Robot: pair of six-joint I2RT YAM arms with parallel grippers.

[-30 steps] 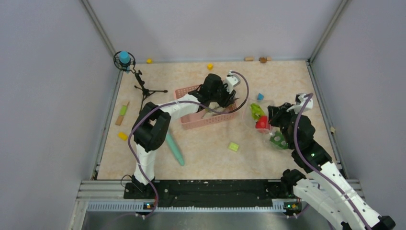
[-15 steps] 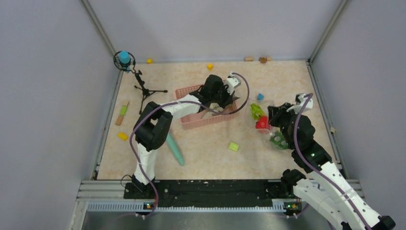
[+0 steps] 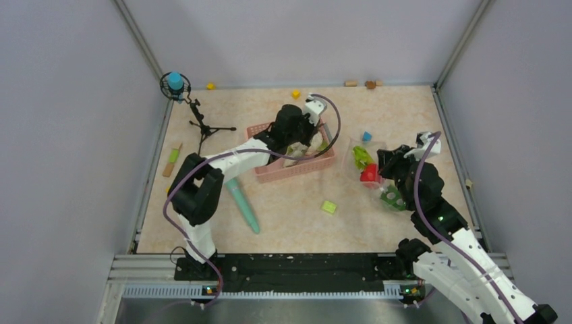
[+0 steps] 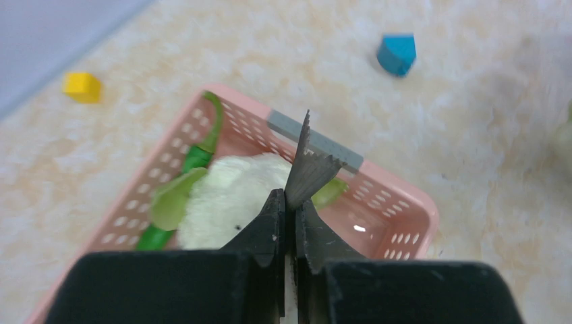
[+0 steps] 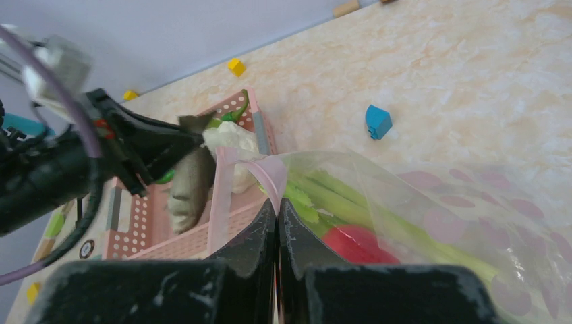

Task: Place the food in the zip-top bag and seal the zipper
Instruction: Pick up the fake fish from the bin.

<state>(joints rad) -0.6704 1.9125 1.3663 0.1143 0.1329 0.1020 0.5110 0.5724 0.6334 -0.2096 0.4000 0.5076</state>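
Note:
The clear zip-top bag [image 5: 432,209] lies right of the pink basket [image 3: 297,169]. My right gripper [image 5: 278,206] is shut on the bag's pinkish zipper [image 5: 270,172] and holds the mouth up. Inside the bag lie a pale green leek stalk [image 5: 337,196] and a red tomato [image 5: 354,243]. Over the basket, my left gripper [image 4: 290,202] is shut on the tail of a grey toy fish [image 5: 189,182], which hangs below it. White cauliflower [image 4: 229,196] and green leafy pieces [image 4: 172,202] sit in the basket.
A long teal stick [image 3: 244,206] lies left of centre and a yellow-green block [image 3: 328,206] in the middle. A blue block [image 3: 366,136] and a yellow cube [image 3: 295,93] lie farther back. A small tripod stand [image 3: 202,121] is at the back left.
My left gripper has shut on the grey fish in the basket, and the left arm has swung a little to the left. The right arm and the bag have not moved.

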